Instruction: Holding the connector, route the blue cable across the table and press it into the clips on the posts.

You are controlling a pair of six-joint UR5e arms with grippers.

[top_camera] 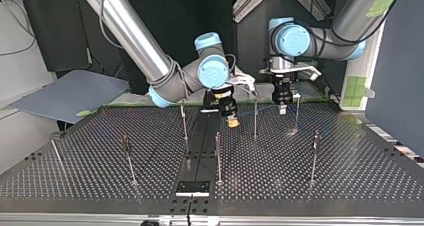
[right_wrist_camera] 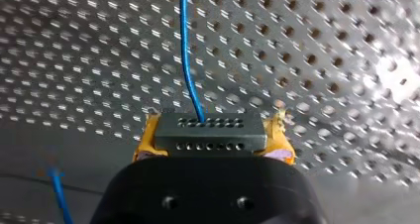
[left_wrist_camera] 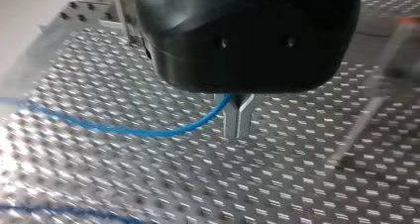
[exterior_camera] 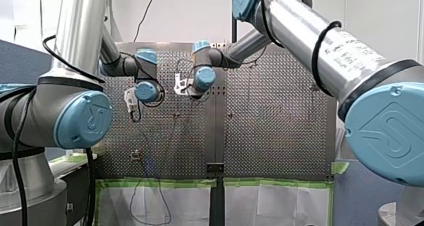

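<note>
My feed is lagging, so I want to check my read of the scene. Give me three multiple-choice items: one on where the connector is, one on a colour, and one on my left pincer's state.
1. Where is the connector? A on the table; B in a post's clip; C in my right pincer.
2. What colour are my right pincer's pads? A yellow; B white; C red.
3. My left pincer is: A wide open; B shut on the cable; C shut on nothing.

Key: 1 C, the right wrist view shows it clamped between the pads. 2 A, yellow shows at both sides of the connector. 3 B, the left wrist view shows the metal fingers closed, with the cable running up between them.
</note>
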